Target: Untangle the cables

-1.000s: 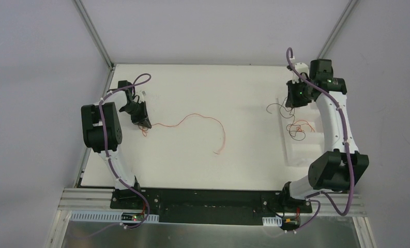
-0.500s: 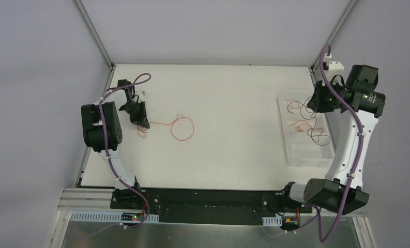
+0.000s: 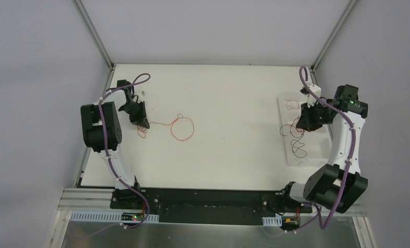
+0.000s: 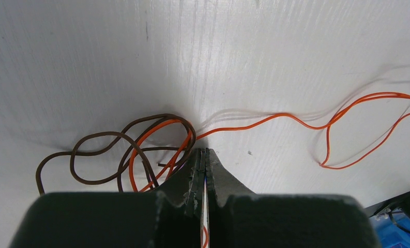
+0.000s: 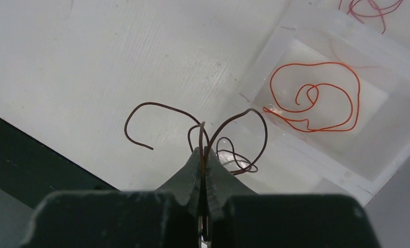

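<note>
Top external: white worktop [image 3: 233,155] is hemmed by grey walls [image 3: 208,31]; wrist views: left gripper [image 4: 203,151] is clamped on orange cable [image 4: 295,120], right gripper [image 5: 202,150] on brown cable [image 5: 201,135].

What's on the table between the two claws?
In the overhead view, a looped orange wire trails from the left claw; then bare white table up to the clear tray by the right claw, which pinches a dark wire.

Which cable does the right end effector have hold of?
The dark brown cable, pinched in the shut right end effector. The coiled orange cable lies loose in the clear tray, untouched.
</note>
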Robot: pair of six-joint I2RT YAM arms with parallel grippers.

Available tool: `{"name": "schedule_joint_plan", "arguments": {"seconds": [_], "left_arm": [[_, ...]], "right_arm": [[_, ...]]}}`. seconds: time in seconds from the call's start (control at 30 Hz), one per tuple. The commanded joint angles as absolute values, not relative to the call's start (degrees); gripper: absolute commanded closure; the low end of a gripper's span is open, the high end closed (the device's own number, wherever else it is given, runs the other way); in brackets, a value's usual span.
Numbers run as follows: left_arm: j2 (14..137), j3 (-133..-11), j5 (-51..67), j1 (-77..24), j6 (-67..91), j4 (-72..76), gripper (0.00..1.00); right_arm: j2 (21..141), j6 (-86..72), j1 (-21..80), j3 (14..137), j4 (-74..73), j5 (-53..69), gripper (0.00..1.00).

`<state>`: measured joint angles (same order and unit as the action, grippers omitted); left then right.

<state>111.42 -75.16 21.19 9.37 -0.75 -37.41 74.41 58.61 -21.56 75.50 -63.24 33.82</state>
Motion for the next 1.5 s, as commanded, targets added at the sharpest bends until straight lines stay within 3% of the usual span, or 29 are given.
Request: {"name": "schedule_joint_plan", "arguments": {"seconds": [0.0, 0.27, 0.6, 0.77, 0.9, 1.23, 1.47], "left_arm": [[110.81, -73.48, 19.92, 10.06, -2.42, -38.95, 1.00], [110.71, -73.19, 20.21, 9.98, -2.37, -39.02, 1.00], [109.53, -71.99, 20.41, 10.00, -2.37, -39.02, 1.00], [109.09, -71.65, 23.07, 9.76, -1.75, -39.02, 1.00], [109.20, -71.38, 28.49, 7.89, -0.21, -39.02, 1.00], [113.64, -73.51, 37.11, -9.74, 8.38, -34.91, 1.00], [119.47, -83.91, 43.20, -19.14, 11.42, -33.22, 1.00]], "right_arm": [[76.36, 72.78, -24.72, 71.47, -63.10, 32.48, 1.00], [79.19, 87.10, -30.22, 66.80, -68.21, 23.53, 1.00], [86.93, 81.10, -30.91, 65.35, -62.62, 15.50, 0.99], [87.54, 76.84, -30.85, 67.58, -64.40, 16.97, 0.66], [84.64, 75.14, -30.87, 70.20, -68.49, 20.86, 0.48], [78.86, 70.74, -30.66, 81.43, -81.89, 31.37, 0.23], [77.77, 55.61, -18.34, 82.41, -75.45, 35.47, 0.22]]}}
